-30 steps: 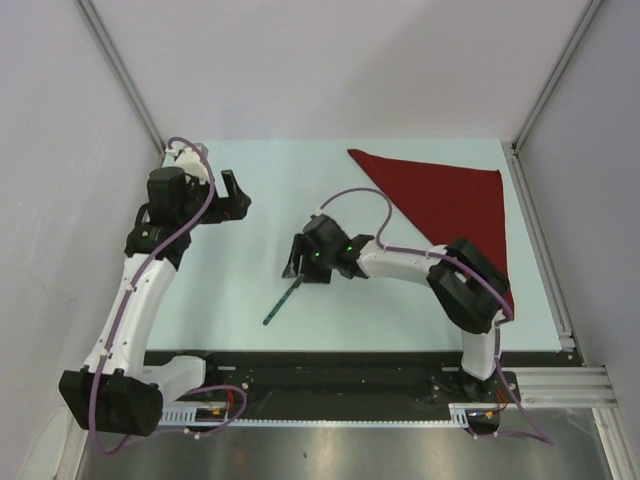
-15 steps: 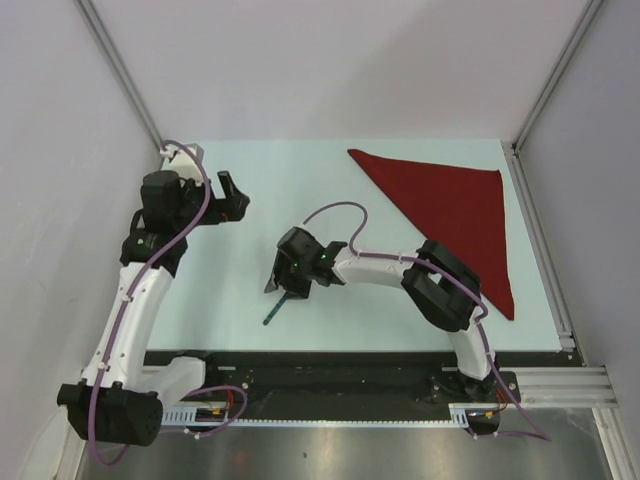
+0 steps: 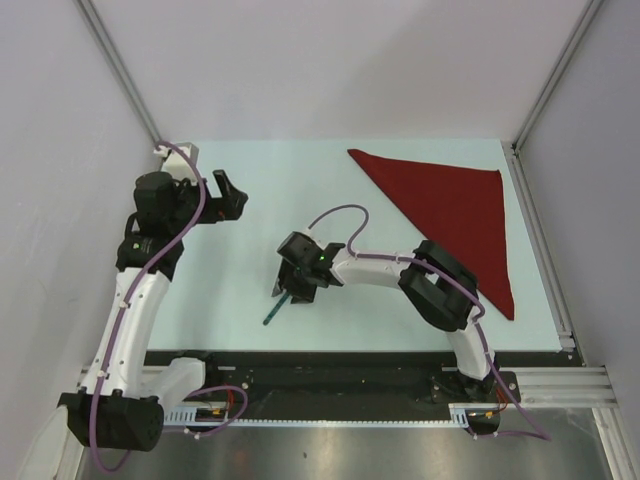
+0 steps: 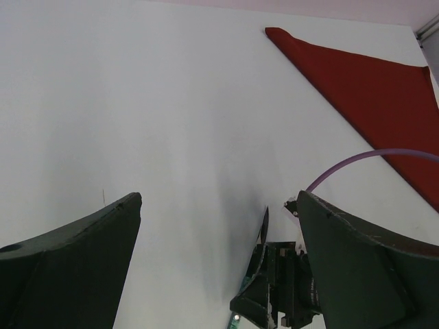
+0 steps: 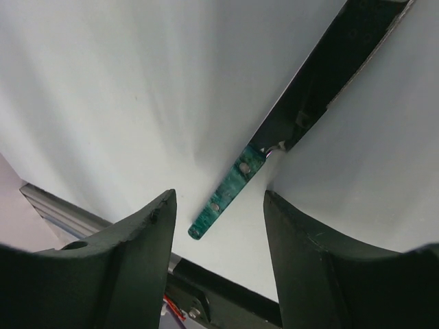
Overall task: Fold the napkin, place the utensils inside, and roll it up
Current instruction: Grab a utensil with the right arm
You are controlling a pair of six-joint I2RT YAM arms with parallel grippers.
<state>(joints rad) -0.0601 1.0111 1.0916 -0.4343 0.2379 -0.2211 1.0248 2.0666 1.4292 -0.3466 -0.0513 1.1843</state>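
Reference: I read clock directions from the centre of the table (image 3: 300,180) in the top view, with 12 o'clock at the far edge.
Napkin: The napkin (image 3: 450,210) lies flat on the table at 2 o'clock as a dark red triangle. One corner sits near 12 o'clock and another points toward 4 o'clock. Both grippers are well apart from it.
Knife: The knife (image 3: 272,314) lies on the bare table at 7 o'clock, well apart from the napkin. Its teal handle points toward 7 o'clock and its dark blade toward 1 o'clock. From above, the blade end is hidden under the right gripper.
Right gripper: The right gripper (image 3: 284,286) is directly over the knife. In its wrist view I see the jaws spread, one on each side of the handle, with table showing in both gaps. Nothing is clamped. I cannot tell whether the tips touch the table.
Left gripper: The left gripper (image 3: 228,195) is at 10 o'clock with its jaws wide apart, holding nothing.
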